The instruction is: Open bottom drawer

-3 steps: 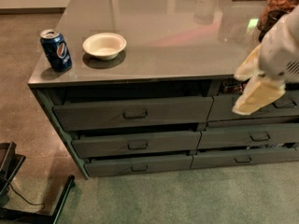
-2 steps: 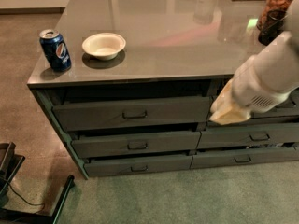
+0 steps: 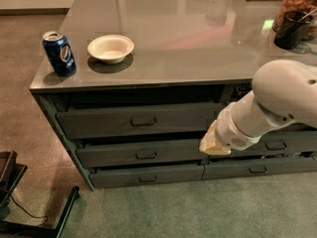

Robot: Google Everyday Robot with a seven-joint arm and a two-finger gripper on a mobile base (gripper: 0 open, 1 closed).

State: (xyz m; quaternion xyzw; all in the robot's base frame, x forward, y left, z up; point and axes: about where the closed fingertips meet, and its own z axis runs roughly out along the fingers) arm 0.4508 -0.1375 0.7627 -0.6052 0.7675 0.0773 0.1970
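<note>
The bottom drawer (image 3: 148, 175) is the thin dark grey-green front lowest in the left stack, with a small loop handle (image 3: 147, 179) at its centre. It looks shut or nearly shut. Two taller drawer fronts (image 3: 143, 121) sit above it, slightly ajar. My gripper (image 3: 214, 144) is at the cream-coloured end of the white arm. It hangs in front of the seam between the two stacks at middle-drawer height, above and right of the bottom drawer's handle. The arm covers part of the right stack.
A blue Pepsi can (image 3: 59, 52) and a white bowl (image 3: 110, 47) stand on the grey counter top (image 3: 188, 38). A jar (image 3: 297, 6) and a dark cup (image 3: 290, 29) are at the back right. The neighbouring stack's thin drawer (image 3: 257, 168) is at the right. A black stand (image 3: 29, 212) is on the floor at the lower left.
The arm and gripper have moved left and down, from in front of the right stack's upper drawer to the seam between the stacks. The drawers have not moved.
</note>
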